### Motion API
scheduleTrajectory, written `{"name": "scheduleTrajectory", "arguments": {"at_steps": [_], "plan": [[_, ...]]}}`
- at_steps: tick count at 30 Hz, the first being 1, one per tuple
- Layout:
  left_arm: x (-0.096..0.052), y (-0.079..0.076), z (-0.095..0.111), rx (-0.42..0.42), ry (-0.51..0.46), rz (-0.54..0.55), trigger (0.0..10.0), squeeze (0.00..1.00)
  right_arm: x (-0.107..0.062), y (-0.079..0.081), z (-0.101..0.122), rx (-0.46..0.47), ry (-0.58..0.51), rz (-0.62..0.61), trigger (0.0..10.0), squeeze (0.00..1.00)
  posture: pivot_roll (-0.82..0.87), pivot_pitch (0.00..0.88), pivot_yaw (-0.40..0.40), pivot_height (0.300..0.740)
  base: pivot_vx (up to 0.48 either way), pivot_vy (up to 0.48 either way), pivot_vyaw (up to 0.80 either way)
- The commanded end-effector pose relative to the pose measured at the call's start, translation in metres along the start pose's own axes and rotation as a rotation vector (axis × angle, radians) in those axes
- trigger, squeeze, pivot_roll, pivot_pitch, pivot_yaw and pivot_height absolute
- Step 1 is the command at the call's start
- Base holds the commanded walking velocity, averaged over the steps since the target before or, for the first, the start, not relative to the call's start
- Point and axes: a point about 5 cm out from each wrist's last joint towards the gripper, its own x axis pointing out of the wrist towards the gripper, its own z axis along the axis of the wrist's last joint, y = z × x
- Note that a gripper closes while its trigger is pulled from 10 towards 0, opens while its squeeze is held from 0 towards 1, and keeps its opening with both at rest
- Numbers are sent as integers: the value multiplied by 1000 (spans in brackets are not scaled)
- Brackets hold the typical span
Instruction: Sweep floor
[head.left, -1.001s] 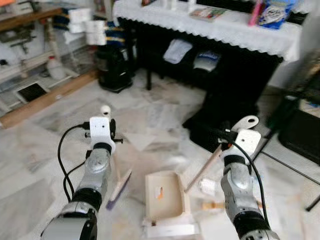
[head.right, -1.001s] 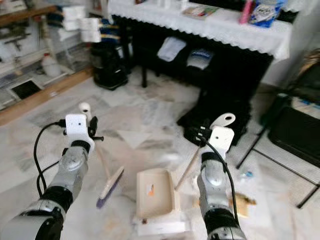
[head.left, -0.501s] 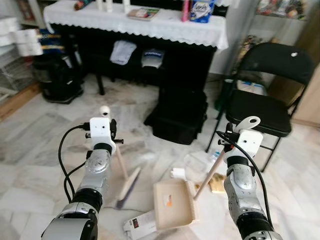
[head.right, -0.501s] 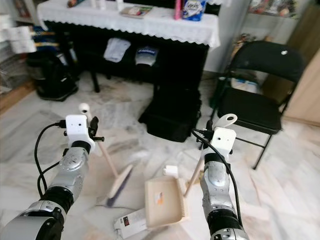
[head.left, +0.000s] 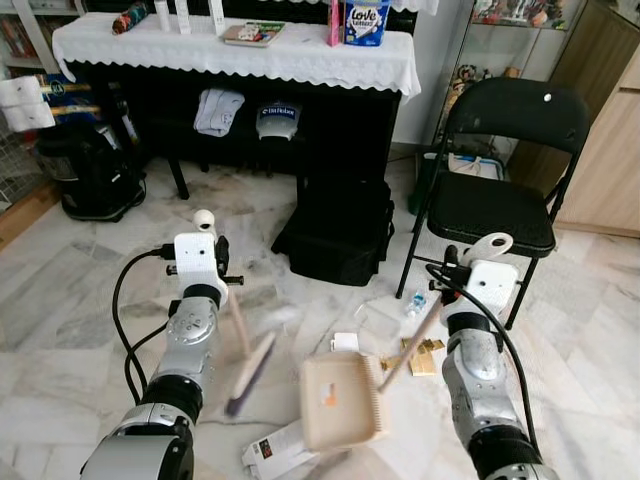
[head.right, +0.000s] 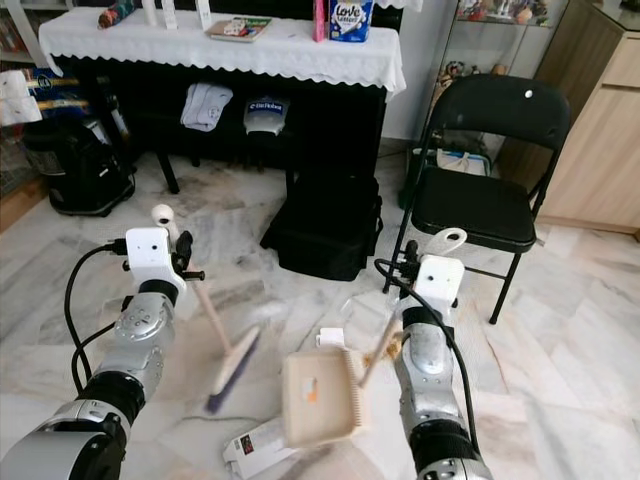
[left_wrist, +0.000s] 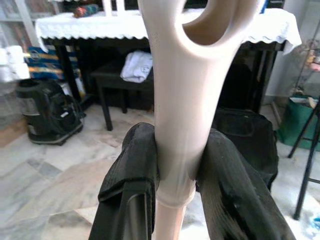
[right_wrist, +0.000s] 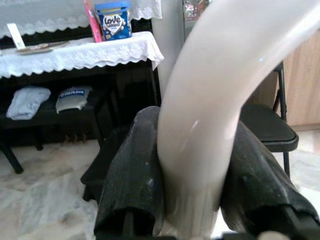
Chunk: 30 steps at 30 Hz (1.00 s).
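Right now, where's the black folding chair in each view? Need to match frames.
Left eye: chair upper right, behind the right arm.
Right eye: chair upper right, a bit nearer centre.
Left wrist: a thin dark leg at the frame's edge may be the chair; cannot tell.
Right wrist: chair seat behind the dustpan handle.
Shared landmark: white lace cloth on the dark table.

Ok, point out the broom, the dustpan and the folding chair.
broom (head.left: 250, 372), left eye view, on the brush head.
dustpan (head.left: 338, 403), left eye view, on the tray's inner face.
folding chair (head.right: 470, 210), right eye view, on the black seat.
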Motion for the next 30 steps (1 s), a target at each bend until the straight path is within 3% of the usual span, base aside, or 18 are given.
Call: {"name": "scheduleTrajectory", "arguments": {"at_steps": [1,24,26,28,30], "plan": [[5,1,12,-2,-54,2,10000,0,6,1,15,2,-74,4,10000,0,-21,0,3,740,0,0,0],[4,1,12,0,-53,5,10000,0,5,0,15,0,-74,3,10000,0,-22,0,3,740,0,0,0],[4,16,11,33,-50,43,10000,0,-22,-47,0,-113,-13,-99,10000,0,-39,11,-1,740,0,0,0],[3,16,11,33,-52,39,10000,0,-24,-49,0,-121,-17,-98,10000,0,-39,11,-1,740,0,0,0],[2,12,11,28,-61,16,10000,0,-20,-40,5,-98,-47,-70,10000,0,-34,8,-1,740,0,0,0]]}}
